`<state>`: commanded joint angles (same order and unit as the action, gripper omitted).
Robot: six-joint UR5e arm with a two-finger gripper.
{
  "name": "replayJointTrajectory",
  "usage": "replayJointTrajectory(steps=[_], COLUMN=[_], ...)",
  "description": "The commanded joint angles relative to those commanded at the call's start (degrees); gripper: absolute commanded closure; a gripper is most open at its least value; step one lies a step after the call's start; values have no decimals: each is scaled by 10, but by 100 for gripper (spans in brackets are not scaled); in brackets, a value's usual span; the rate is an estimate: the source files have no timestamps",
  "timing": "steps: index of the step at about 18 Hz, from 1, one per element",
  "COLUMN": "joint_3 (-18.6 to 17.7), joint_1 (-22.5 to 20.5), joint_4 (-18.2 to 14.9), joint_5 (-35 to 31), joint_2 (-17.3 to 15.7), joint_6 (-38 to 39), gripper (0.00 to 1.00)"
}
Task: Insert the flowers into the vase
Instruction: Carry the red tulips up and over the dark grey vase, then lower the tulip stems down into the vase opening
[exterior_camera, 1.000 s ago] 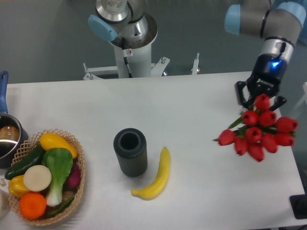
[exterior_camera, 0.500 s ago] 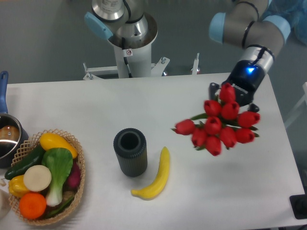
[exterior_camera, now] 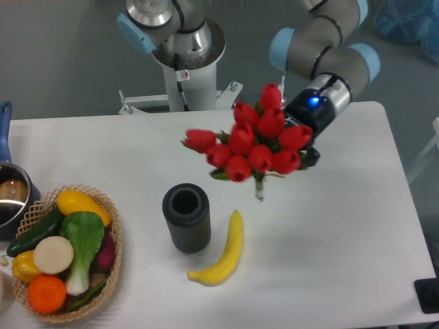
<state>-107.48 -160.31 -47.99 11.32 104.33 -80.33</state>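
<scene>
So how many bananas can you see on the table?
1. The banana lies on the table, just right of the vase and below the flowers. More could hide in the basket.

The claw [exterior_camera: 296, 154] holds the flowers [exterior_camera: 250, 144] in the air, up-right of the vase [exterior_camera: 186, 217].

The flowers [exterior_camera: 250, 144] are covering the claw [exterior_camera: 291, 152], so its fingers and their grip are not showing. Far left of the vase [exterior_camera: 186, 217], the picture's edge is cutting off a blue-handled pot [exterior_camera: 9, 195]. Far right of the vase, a dark object [exterior_camera: 428, 295] is being cropped at the corner.
</scene>
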Motion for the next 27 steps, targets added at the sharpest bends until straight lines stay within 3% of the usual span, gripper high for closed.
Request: replayJointTrajectory(steps=[6, 16, 27], joint_3=[-51, -75, -81], joint_1=[19, 52, 62], joint_4=[0, -4, -3], joint_5=[50, 47, 44], joint_2=[-9, -19, 7], joint_6=[-85, -84, -87], gripper=[76, 76, 76])
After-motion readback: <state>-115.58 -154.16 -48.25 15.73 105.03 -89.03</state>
